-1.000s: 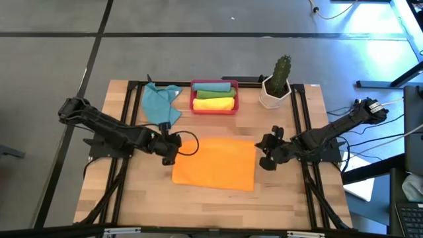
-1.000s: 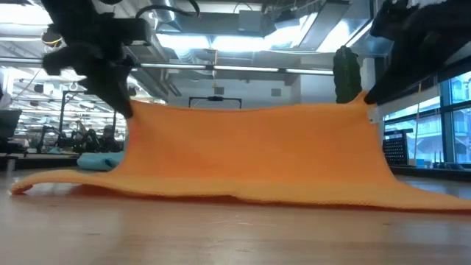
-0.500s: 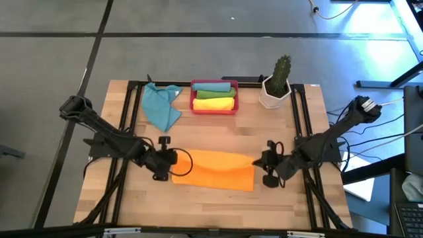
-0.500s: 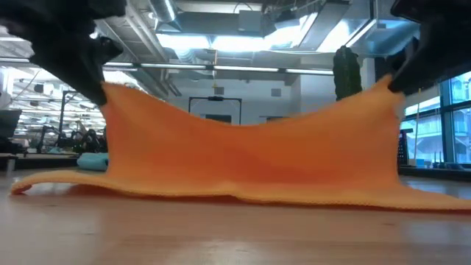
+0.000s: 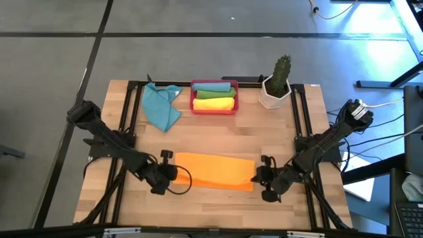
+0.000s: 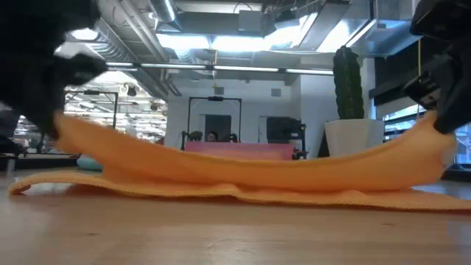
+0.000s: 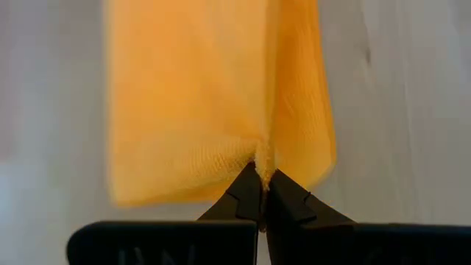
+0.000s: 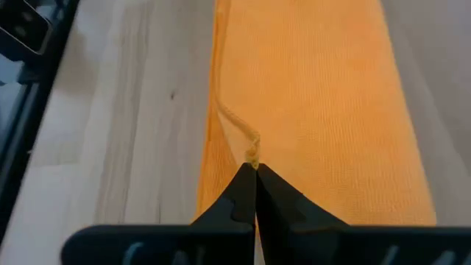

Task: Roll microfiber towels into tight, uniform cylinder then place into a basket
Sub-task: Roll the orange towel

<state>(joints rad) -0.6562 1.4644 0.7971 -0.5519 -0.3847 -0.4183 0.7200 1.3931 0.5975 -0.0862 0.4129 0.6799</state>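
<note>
Left hand (image 5: 166, 176): pinching closed on the orange towel's (image 5: 213, 170) 9 o'clock edge.
Right hand (image 5: 262, 178): clamping closed on its 3 o'clock edge.
Orange towel: lying folded over itself at the bench's (image 5: 277, 125) 6 o'clock.
Basket (image 5: 214, 106): sitting at 12 o'clock, holding rolled towels (image 5: 214, 96).

The table (image 5: 211, 135) is viewed from straight overhead and level from its near edge; wrist cameras are aimed closely at the orange towel (image 5: 213, 170), shared by all views.
</note>
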